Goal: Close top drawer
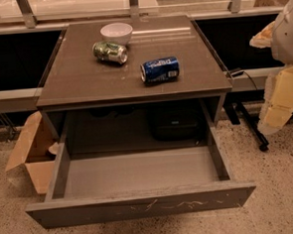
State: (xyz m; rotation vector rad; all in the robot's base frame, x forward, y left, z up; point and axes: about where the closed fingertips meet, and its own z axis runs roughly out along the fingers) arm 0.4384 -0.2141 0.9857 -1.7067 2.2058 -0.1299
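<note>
The top drawer [142, 207] is pulled far out of the grey-brown cabinet toward me. Its front panel, marked with pale squiggly scratches, is at the bottom of the view. The drawer's inside [140, 171] holds a black bag at the back. My gripper [274, 112], pale white and yellow, hangs at the right edge of the view. It is beside the cabinet's right side, above the floor, and apart from the drawer.
On the cabinet top [84, 83] lie a blue can [160, 70] and a green can [110, 52], both on their sides, beside a white bowl [116, 32]. An open cardboard box [32, 153] sits on the floor at the left. A black bag [174, 122] is at the back of the drawer, inside it.
</note>
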